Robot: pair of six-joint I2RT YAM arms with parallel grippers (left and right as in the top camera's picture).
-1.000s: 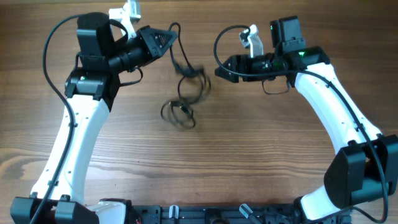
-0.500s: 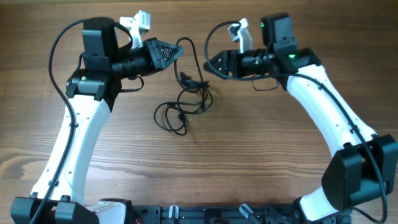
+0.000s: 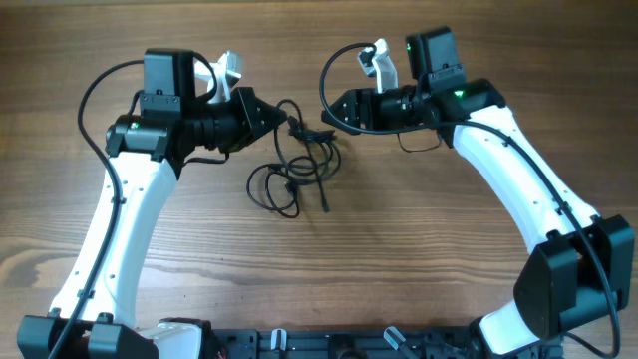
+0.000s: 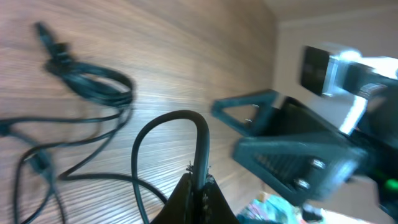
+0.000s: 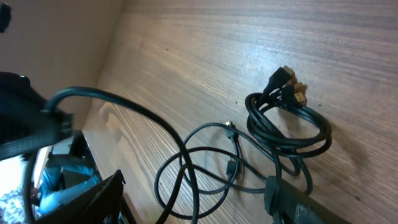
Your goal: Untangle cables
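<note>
The left gripper (image 3: 283,117) clenched a strand of the cables (image 3: 295,172) at their eleven o'clock, while the right gripper (image 3: 330,110) gaped empty at one o'clock.

- The cables (image 3: 294,172) lie on the worktop (image 3: 419,259), in the middle, between the two arms.
- The left hand (image 3: 287,121) is at their far left end, with one cord in it.
- The right hand (image 3: 328,113) is just right of it, facing it, near the far edge of the cables.
- We find the tight coil (image 3: 315,152) at the right, and the loose loops (image 3: 269,187) nearer and to the left.
</note>
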